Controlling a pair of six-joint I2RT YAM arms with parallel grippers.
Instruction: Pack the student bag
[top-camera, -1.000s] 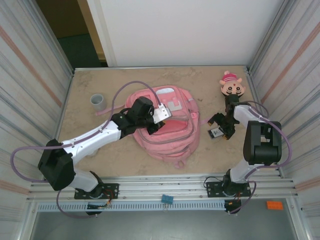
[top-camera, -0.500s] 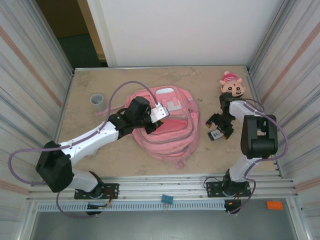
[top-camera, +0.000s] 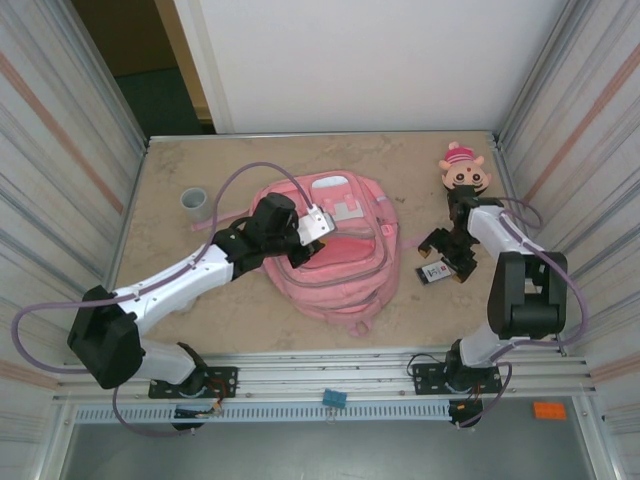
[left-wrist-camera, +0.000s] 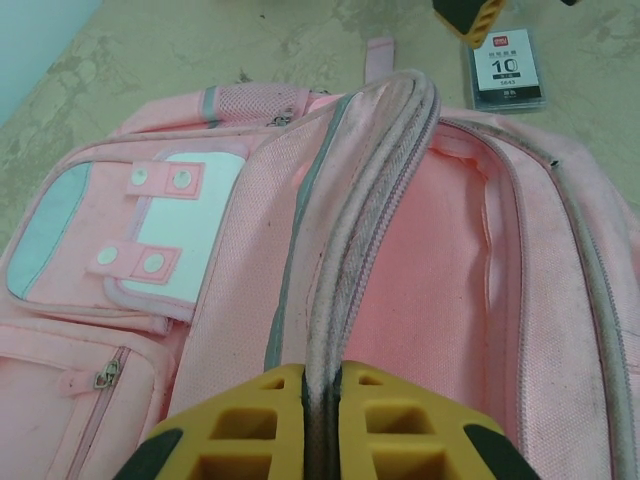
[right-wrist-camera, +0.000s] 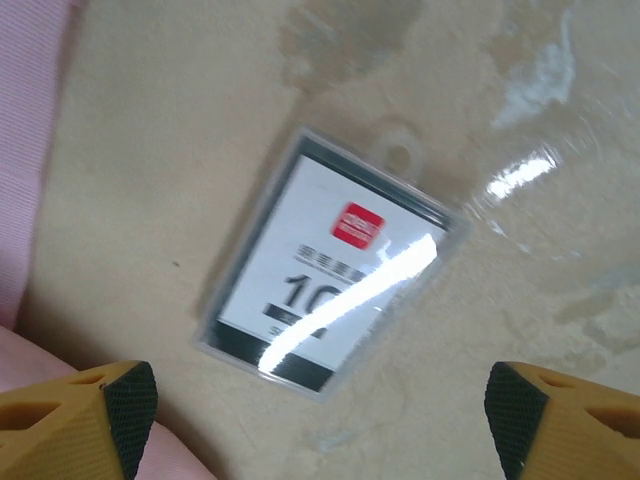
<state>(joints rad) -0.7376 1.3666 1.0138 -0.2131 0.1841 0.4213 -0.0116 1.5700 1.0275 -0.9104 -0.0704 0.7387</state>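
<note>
The student bag (top-camera: 335, 262), a large pink backpack, lies flat mid-table with its front pockets (left-wrist-camera: 140, 225) facing up. My left gripper (top-camera: 318, 226) is shut on the bag's zipper rim (left-wrist-camera: 370, 190), pinched between the yellow fingers (left-wrist-camera: 250, 415), and the pink lining (left-wrist-camera: 440, 290) shows beside it. A small clear pack (right-wrist-camera: 330, 290) with a white label reading "10" lies on the table right of the bag (top-camera: 433, 272). My right gripper (right-wrist-camera: 315, 415) hangs open just above the pack, one finger on each side, touching nothing.
A round pink-and-tan plush (top-camera: 463, 170) lies at the far right corner. A grey cup (top-camera: 196, 204) stands at the left. Ribbed metal walls (top-camera: 60, 170) close in both sides. A blue clip (top-camera: 335, 398) and an orange piece (top-camera: 548, 409) sit on the near rail.
The left gripper has held the bag's rim almost still. The right arm's elbow has swung outward, and its wrist has risen a little over the pack.
</note>
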